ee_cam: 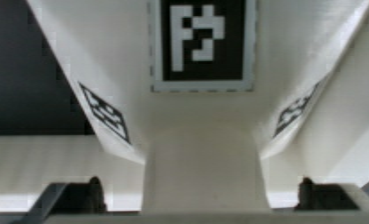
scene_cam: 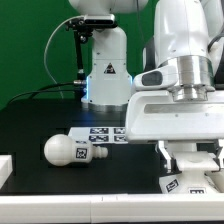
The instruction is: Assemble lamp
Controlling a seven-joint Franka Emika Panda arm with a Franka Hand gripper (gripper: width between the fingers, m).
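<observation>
The rounded bulb [scene_cam: 62, 150] lies on its side on the black table, its tagged neck pointing to the exterior view's right. My gripper [scene_cam: 190, 165] is low over a white tagged lamp part [scene_cam: 186, 184] at the front right. In the wrist view that part [ee_cam: 202, 110] fills the picture, with a tag on its middle face and one on each slanted side. I cannot tell whether it is the base block or the shade. My gripper [ee_cam: 199, 205] has its jaws closed on the part. The dark fingertips [ee_cam: 78, 196] are on either side of its middle ridge.
The marker board [scene_cam: 104, 132] lies flat behind the bulb. The big white robot pedestal [scene_cam: 106, 70] stands at the back. A white object [scene_cam: 5, 170] is cut off at the exterior view's left edge. My arm hides the table's right side.
</observation>
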